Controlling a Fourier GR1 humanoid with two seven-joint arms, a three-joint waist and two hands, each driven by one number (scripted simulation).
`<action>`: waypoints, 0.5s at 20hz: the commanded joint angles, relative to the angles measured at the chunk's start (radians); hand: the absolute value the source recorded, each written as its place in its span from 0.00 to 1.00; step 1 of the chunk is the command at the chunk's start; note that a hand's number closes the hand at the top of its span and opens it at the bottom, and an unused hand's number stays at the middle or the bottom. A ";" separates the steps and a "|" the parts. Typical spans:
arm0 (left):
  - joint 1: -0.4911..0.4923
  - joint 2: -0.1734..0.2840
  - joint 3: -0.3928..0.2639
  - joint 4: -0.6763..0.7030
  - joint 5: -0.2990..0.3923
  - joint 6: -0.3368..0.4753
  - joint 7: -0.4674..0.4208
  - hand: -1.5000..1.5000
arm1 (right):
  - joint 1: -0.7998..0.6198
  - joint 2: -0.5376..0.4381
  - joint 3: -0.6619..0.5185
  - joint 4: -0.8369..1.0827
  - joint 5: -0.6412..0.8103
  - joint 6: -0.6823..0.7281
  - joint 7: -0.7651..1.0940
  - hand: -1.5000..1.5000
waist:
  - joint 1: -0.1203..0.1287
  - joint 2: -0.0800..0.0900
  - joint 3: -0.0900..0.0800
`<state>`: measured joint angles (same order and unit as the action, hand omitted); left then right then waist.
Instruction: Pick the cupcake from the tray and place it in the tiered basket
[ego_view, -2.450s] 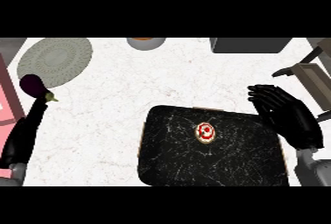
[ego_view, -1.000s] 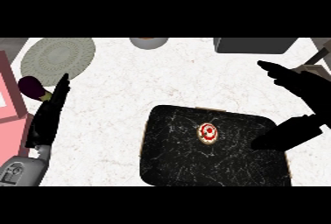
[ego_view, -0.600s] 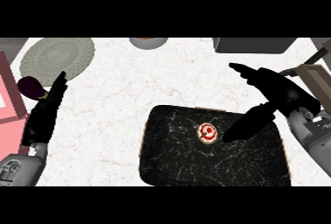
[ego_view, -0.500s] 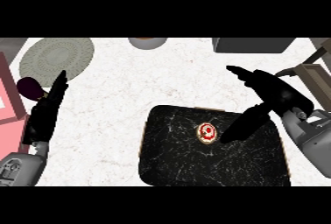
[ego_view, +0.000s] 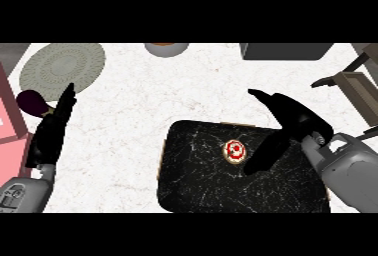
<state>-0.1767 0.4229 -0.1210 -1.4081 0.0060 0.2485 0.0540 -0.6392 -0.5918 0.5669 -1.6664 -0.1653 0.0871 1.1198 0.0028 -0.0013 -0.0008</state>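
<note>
Just 1 cupcake (ego_view: 235, 150) sits on 1 black tray (ego_view: 214, 192) — right hand (ego_view: 291, 125) spread beside it, left hand (ego_view: 53, 127) flat.

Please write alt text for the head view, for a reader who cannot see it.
A cupcake with red and white topping sits on a black tray on a white counter, and the open right hand hovers just to its right. The left hand rests open near the left edge.
</note>
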 joint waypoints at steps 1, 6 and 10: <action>0.022 -0.007 0.004 -0.069 -0.005 -0.005 0.049 0.50 | -0.006 -0.001 -0.009 -0.062 0.001 0.058 0.177 0.00 | -0.001 -0.003 0.000; 0.040 -0.020 0.023 0.011 -0.014 -0.024 -0.039 0.50 | 0.000 0.018 0.066 -0.083 0.110 0.040 0.190 0.00 | -0.004 -0.002 0.000; 0.041 -0.040 0.040 0.020 -0.028 -0.011 -0.064 0.50 | 0.061 0.049 0.104 -0.123 0.203 -0.005 0.181 0.00 | -0.008 -0.002 0.000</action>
<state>-0.1524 0.4065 -0.0897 -1.4109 -0.0060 0.2252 0.0338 -0.6140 -0.5727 0.6283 -1.7280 -0.0391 0.1023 1.1391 -0.0001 -0.0024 -0.0008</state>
